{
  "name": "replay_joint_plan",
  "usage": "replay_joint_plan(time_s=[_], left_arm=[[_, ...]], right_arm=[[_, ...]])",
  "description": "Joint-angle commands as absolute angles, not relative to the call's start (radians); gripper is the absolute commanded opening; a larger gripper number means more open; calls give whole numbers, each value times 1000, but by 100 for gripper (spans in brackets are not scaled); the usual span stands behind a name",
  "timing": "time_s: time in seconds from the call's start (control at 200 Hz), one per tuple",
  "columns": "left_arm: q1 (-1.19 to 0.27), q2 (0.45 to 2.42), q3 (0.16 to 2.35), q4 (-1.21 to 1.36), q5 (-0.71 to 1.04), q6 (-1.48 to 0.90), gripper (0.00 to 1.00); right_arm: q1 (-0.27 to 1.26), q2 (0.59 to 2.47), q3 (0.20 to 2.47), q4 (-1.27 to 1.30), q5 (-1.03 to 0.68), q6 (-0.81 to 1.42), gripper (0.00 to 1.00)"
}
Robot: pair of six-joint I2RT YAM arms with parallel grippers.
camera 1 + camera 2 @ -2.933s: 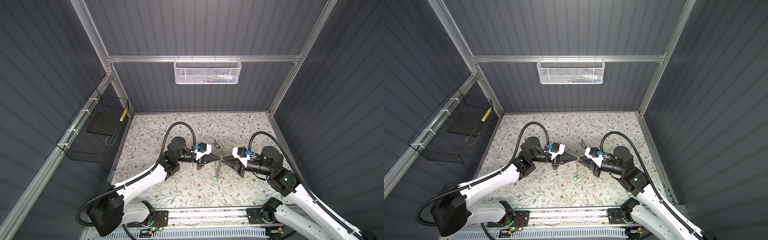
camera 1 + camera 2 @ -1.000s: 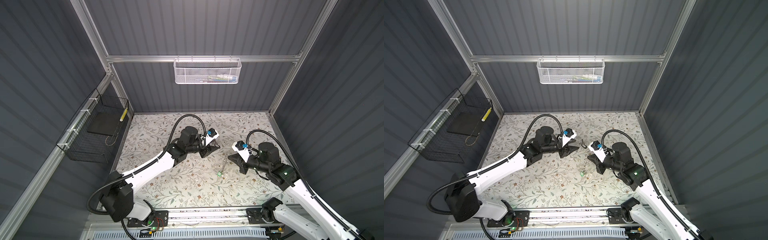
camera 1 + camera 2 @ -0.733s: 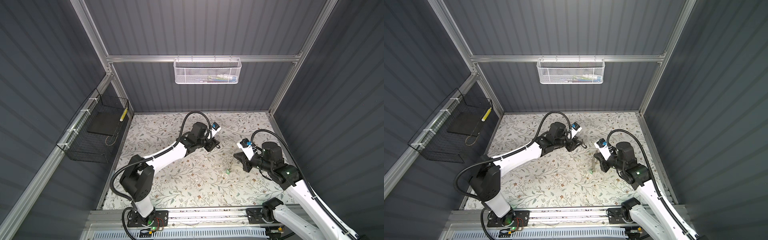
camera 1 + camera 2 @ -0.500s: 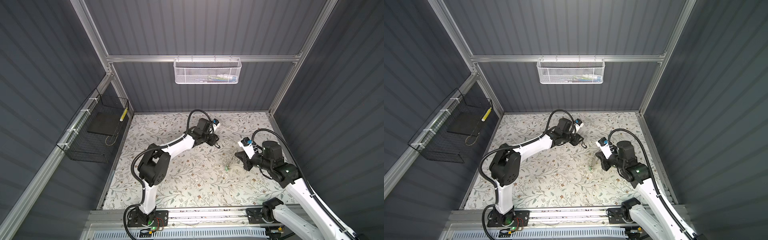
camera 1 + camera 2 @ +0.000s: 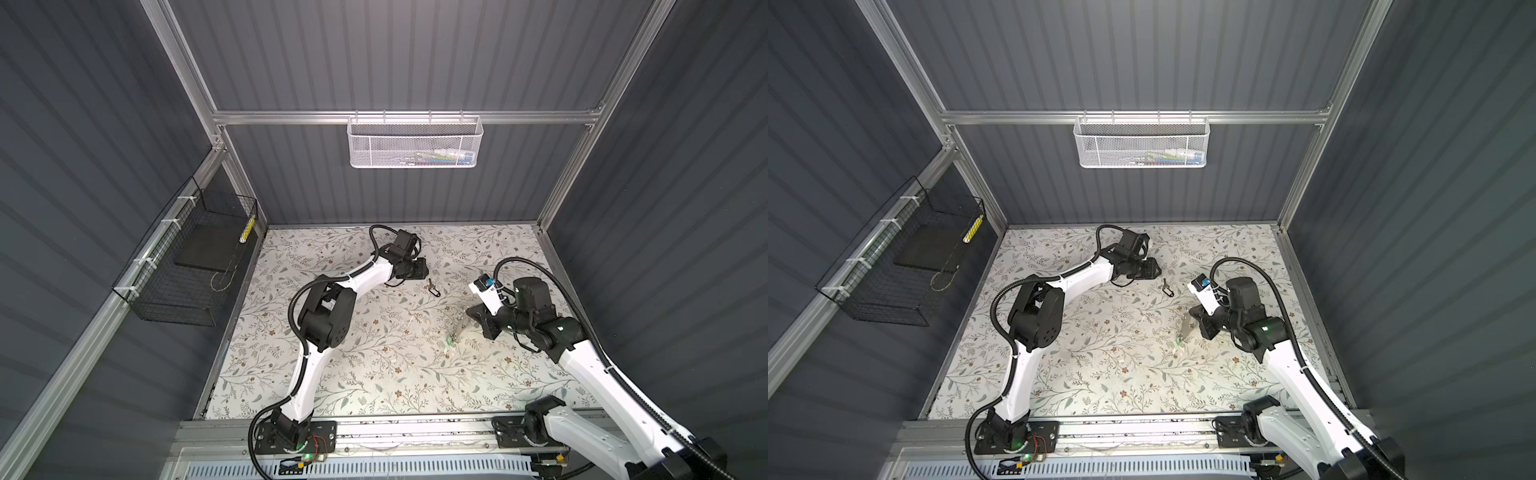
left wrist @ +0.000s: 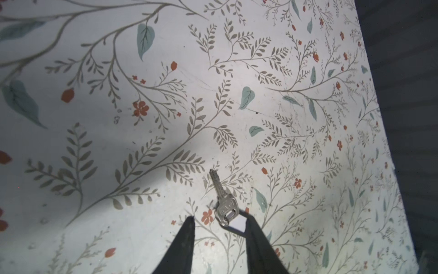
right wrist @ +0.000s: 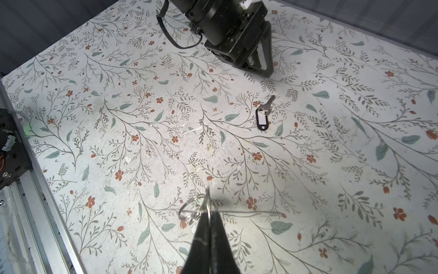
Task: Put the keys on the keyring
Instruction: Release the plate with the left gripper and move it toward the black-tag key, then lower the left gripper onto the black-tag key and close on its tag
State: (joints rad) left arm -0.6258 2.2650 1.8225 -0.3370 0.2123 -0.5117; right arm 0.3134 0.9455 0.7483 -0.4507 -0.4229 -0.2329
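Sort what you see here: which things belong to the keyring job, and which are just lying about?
Job: keyring, pinched in the shut right end effector; key with black tag, lying by the open left end effector.
Lying about: white mesh basket; black wire basket.

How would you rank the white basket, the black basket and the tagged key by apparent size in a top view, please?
1. Largest: black basket, though it may hang nearer the camera.
2. Next: white basket.
3. Smallest by far: tagged key.
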Motion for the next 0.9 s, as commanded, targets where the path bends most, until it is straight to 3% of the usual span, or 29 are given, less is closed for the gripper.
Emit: replay_joint_plan(time_s=[0.0,0.345,0.896], left_arm=[[-632,2303,1855,-362,218,-679,35],[-649,2327,1822,-343,203,-822,33],[-667,2382,1881,-370,212,-835,27]], right_arm=[[305,952,779,-445,-448,-256,0],[287,975,776,-448,-471,-281,0],[278,984,767,-446,-485,-291,0]])
